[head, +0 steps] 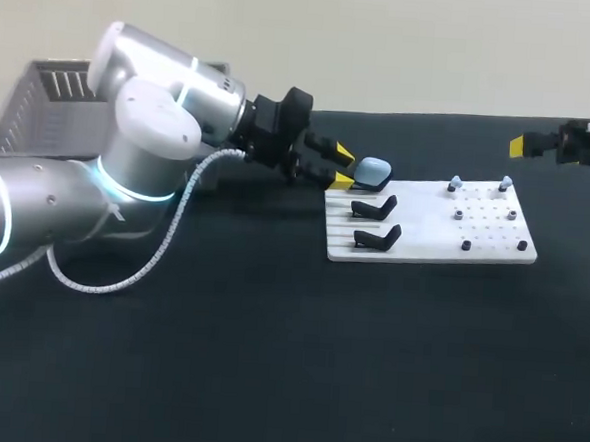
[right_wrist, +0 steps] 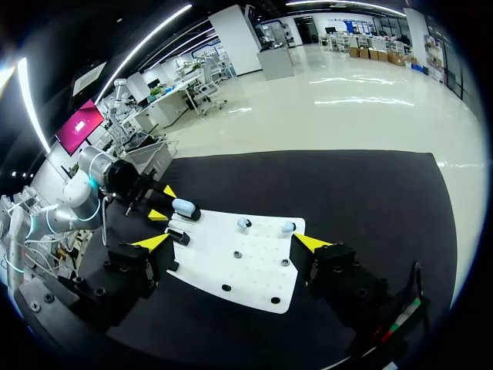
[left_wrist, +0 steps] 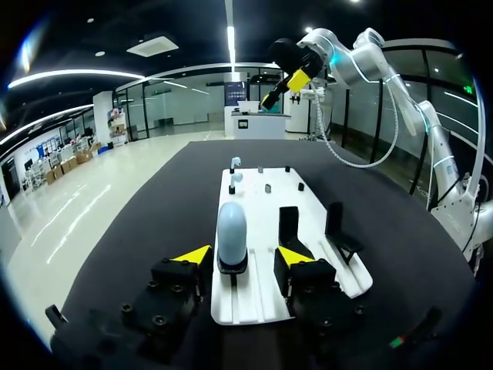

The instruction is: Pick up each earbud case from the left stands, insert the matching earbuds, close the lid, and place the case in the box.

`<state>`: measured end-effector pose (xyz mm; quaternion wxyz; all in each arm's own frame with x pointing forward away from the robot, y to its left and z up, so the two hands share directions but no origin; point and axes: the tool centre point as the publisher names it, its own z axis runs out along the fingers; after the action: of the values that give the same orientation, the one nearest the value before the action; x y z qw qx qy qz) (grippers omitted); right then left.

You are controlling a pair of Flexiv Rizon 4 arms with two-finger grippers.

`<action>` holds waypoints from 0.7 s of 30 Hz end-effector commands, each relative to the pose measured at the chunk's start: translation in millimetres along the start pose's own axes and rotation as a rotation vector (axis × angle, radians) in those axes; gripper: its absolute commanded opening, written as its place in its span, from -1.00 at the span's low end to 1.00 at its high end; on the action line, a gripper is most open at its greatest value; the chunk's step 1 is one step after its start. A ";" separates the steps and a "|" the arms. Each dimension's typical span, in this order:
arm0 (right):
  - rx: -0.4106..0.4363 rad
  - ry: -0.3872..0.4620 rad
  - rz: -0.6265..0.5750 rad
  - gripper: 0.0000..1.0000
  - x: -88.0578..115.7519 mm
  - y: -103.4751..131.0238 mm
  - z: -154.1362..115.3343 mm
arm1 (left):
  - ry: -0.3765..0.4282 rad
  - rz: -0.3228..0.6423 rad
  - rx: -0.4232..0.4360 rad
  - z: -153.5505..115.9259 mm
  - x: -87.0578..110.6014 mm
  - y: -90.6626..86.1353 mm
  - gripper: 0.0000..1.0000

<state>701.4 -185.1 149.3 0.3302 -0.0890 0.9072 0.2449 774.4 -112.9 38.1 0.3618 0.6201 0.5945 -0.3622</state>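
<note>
The pale blue case sits upright on its black stand, at the near end of the white board. It is between the fingers of the left gripper. The fingers are partly open, with a visible gap on each side of the case, so nothing is gripped yet.

I judge the step in hand to be the first pick-up: the gripper is lined up around the case but has not taken it. The next move calls for bringing the fingers together evenly on the two long sides of the case. It should then lift straight off the stand, so the case is not tipped or dragged.

Room is tight on one side. An empty stand is just ahead of one finger, and another is beside that one, so a sideways swing could knock them. The other finger hangs past the board's edge, over the dark table, where there is space. Above the case nothing is in the way.

Further ahead of the gripper, at the board's far end, are the blue earbuds on their pegs. The right gripper is wide open and holds nothing. It hangs well apart, beyond that end of the board, so the two arms have room. The box lies behind the left arm, well away from the gripper.
</note>
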 end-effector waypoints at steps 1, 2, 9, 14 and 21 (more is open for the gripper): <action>0.001 -0.001 -0.001 1.00 0.4 0.1 -0.4 | -0.002 0.000 0.009 5.4 2.9 6.0 0.13; 0.001 -0.001 -0.001 1.00 0.4 0.1 -0.4 | -0.001 0.000 0.011 6.5 3.3 6.7 0.13; 0.001 -0.001 -0.001 1.00 0.4 0.1 -0.4 | 0.002 -0.001 0.014 9.8 3.4 12.2 0.15; 0.001 -0.001 -0.001 1.00 0.4 0.1 -0.4 | 0.001 -0.005 0.016 12.7 4.3 14.3 0.09; 0.001 -0.001 -0.001 1.00 0.4 0.1 -0.4 | -0.004 -0.007 0.029 18.3 4.3 16.5 -0.03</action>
<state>701.4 -185.1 149.3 0.3302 -0.0890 0.9072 0.2449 784.0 -124.3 28.5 0.3569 0.6204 0.5922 -0.3703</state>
